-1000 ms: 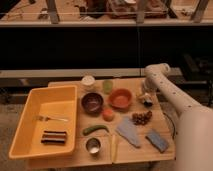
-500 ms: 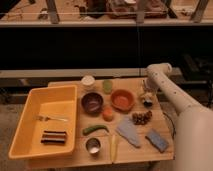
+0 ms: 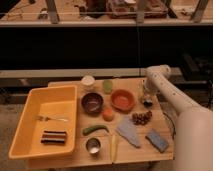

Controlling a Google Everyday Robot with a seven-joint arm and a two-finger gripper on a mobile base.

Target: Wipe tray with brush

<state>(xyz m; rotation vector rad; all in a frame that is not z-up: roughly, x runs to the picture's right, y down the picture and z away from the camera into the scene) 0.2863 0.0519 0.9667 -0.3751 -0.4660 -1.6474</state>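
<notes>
Yellow deep rectangular plastic tray (image 3: 50,102) at 9 o'clock holds a silver fork (image 3: 52,119) and dark striped block (image 3: 53,137); the gripper (image 3: 146,100) hangs at 2 o'clock, its state indiscernible.

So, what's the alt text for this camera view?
A white robot arm reaches down at the right of a wooden table, its gripper low beside an orange bowl. At the left sits a big yellow tray holding a fork and a dark striped block.
</notes>
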